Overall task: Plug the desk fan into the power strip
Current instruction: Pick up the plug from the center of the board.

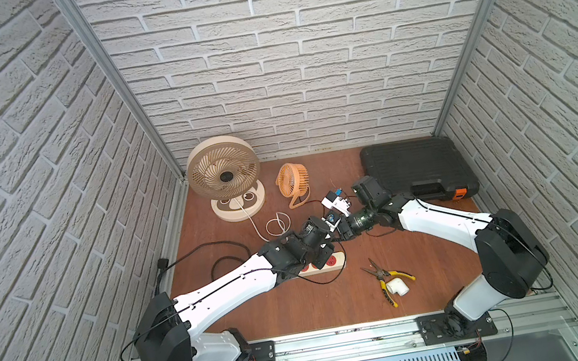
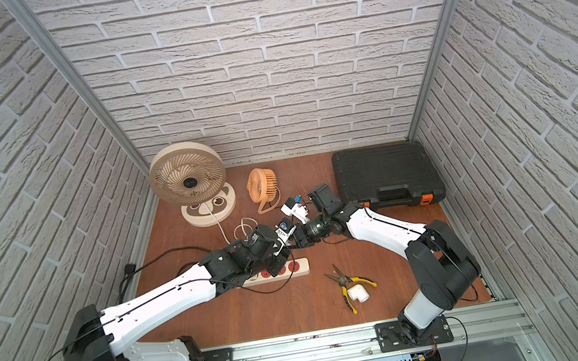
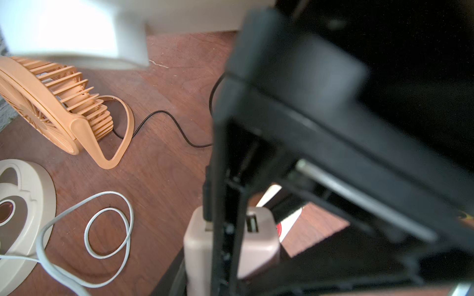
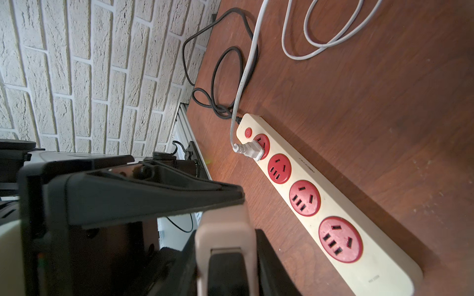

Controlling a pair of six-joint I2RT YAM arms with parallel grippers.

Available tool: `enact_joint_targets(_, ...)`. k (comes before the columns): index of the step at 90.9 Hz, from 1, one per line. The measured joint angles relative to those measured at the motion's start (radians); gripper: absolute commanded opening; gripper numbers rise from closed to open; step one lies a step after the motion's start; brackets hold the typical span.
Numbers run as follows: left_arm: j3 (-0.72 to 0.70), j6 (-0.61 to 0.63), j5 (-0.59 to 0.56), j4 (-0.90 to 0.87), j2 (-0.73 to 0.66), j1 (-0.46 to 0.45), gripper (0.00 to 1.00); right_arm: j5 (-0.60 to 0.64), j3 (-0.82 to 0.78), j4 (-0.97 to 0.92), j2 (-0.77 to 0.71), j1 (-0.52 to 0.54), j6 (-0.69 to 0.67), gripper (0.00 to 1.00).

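The small orange desk fan (image 1: 293, 180) (image 2: 262, 185) (image 3: 51, 107) stands at the back. Its thin black cord (image 3: 164, 115) ends in a USB plug (image 3: 207, 205) seated in a pinkish-cream adapter (image 3: 197, 243) (image 4: 223, 225). Both grippers meet on this adapter well above the height of the power strip (image 1: 336, 261) (image 2: 303, 266) (image 4: 379, 269). My left gripper (image 1: 329, 242) (image 3: 230, 282) is shut on it. My right gripper (image 1: 340, 236) (image 4: 225, 269) is shut on its sides. Three of the strip's red sockets are free.
A large cream fan (image 1: 225, 176) stands at the back left; its white cord (image 1: 278, 225) is plugged into the socket beside the strip's red button (image 4: 247, 133). Black tool case (image 1: 416, 168) at back right. Yellow pliers (image 1: 387, 278) and a white pipe elbow (image 1: 396, 286) lie front right.
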Motion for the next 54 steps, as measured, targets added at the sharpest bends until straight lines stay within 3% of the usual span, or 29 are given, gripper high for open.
enact_joint_targets(27,-0.009,-0.033,-0.006,0.02,-0.041,-0.008,0.97,-0.007,0.029,-0.045,0.0,0.044,-0.016,0.03)
enact_joint_targets(54,-0.05,-0.145,0.001,-0.066,-0.23,0.016,0.98,0.026,0.041,-0.066,-0.039,0.059,-0.058,0.03)
